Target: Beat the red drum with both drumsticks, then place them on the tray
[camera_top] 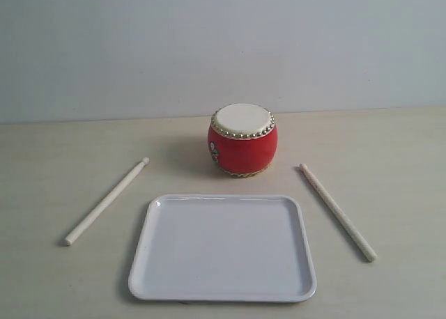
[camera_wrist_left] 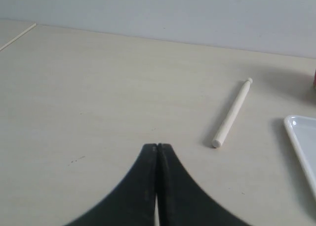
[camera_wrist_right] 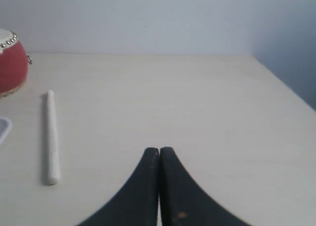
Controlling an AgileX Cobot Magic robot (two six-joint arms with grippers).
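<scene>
The red drum [camera_top: 242,139] with its cream skin stands behind the white tray [camera_top: 223,291], which is bare. One drumstick [camera_top: 106,201] lies on the table left of the tray, the other drumstick [camera_top: 337,212] lies to its right. Neither arm shows in the exterior view. In the left wrist view my left gripper [camera_wrist_left: 157,146] is shut and holds nothing, with the left drumstick [camera_wrist_left: 232,113] ahead and off to one side and the tray's corner [camera_wrist_left: 301,137] at the edge. My right gripper [camera_wrist_right: 159,150] is shut and holds nothing too, apart from the right drumstick [camera_wrist_right: 51,136] and the drum [camera_wrist_right: 11,63].
A pale wooden table [camera_top: 390,145] carries everything, with a plain grey wall behind it. The table's far corner and side edge [camera_wrist_right: 276,78] show in the right wrist view. A thin pale line [camera_wrist_left: 17,36] crosses the table's far corner in the left wrist view.
</scene>
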